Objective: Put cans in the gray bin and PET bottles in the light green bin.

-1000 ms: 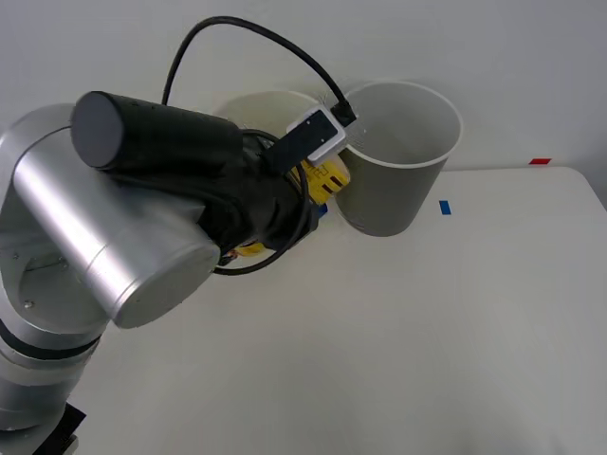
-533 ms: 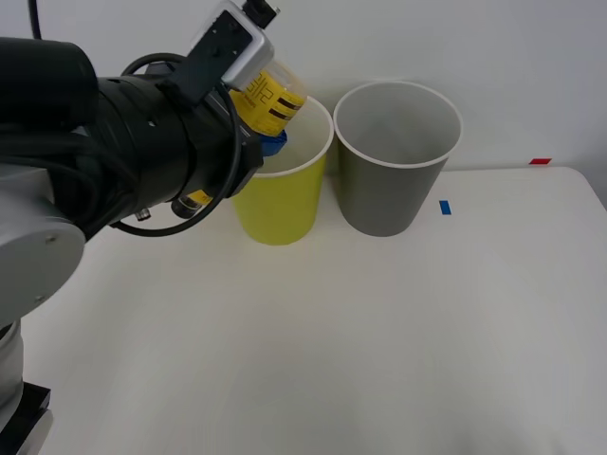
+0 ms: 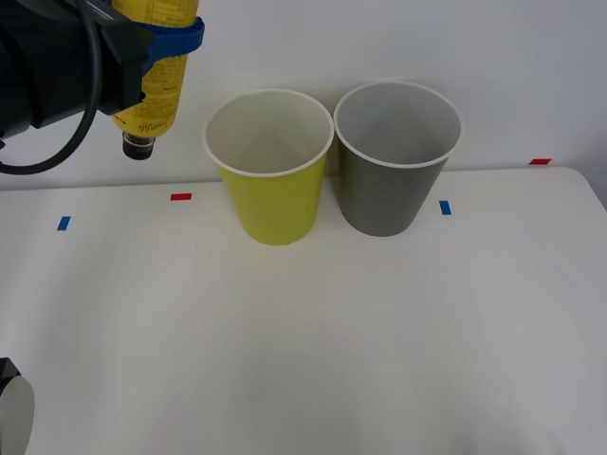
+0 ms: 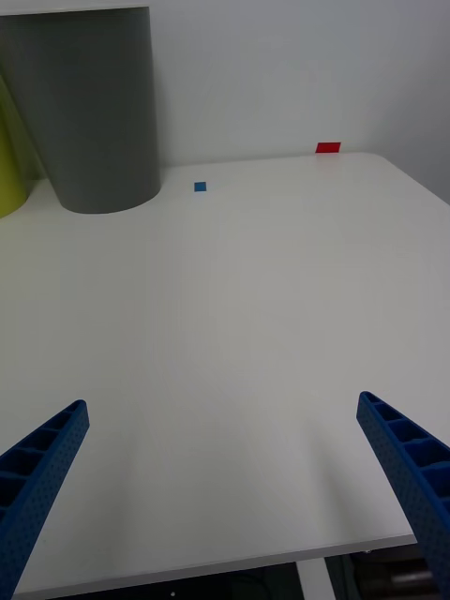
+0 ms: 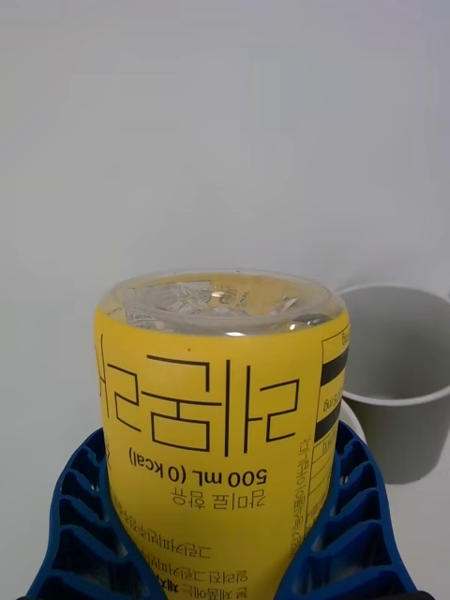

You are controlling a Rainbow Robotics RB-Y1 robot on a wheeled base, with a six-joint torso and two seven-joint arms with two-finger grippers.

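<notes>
**Left gripper clamped on the bottle, right gripper spread and empty**

Your left gripper (image 3: 163, 43) is up at the far left of the front view, raised above the table (image 3: 379, 332) and off to the left of both bins. Its blue ribbed fingers (image 5: 80, 511) wrap both sides of the PET bottle (image 3: 152, 76) and press against the yellow label. The bottle hangs cap down: black cap at the low end, clear base pointing up toward the wrist camera. From the front view you see one blue finger across the label; the other finger is hidden behind the bottle there.

The bottle sits left of the light green bin (image 3: 273, 190), not over its opening. The gray bin (image 3: 391, 180) stands just beside the green one on its right; I can't tell whether the rims touch.

Your right gripper (image 4: 225, 487) hovers low over bare table, fingers wide apart, nothing between them. The gray bin is well ahead of it.
</notes>
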